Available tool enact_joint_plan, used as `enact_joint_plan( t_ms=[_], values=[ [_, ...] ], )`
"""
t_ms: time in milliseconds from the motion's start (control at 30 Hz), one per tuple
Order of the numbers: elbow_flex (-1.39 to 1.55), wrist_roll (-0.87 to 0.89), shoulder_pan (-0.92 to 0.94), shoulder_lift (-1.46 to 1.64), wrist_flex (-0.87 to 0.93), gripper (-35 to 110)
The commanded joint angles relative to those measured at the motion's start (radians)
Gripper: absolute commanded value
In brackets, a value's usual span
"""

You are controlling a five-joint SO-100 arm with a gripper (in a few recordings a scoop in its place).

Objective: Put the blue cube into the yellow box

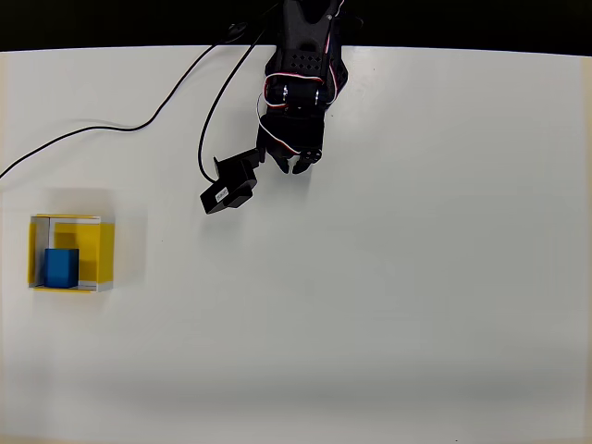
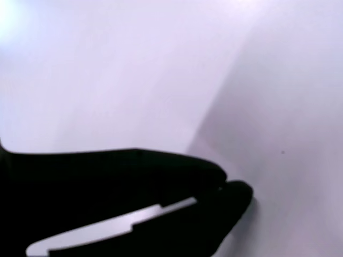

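We see the blue cube (image 1: 62, 266) already inside the yellow box (image 1: 104, 252), well left of our empty, clenched jaws (image 2: 228, 186).

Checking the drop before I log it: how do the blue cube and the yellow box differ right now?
The blue cube is solid and bright blue; the yellow box is open-topped, yellow with pale rims. The blue cube is narrower, filling only part of the yellow box's floor. The blue cube sits inside, toward the lower-left corner in the overhead view; the yellow box rests on the table. Both are square-edged.
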Motion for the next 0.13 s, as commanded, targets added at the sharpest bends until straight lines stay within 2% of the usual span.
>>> enact_joint_plan(
  t_ms=[0,100],
  values=[
    [0.029,0.002,0.008,0.026,0.015,1],
    [0.029,0.002,0.008,0.026,0.015,1]
  ],
)
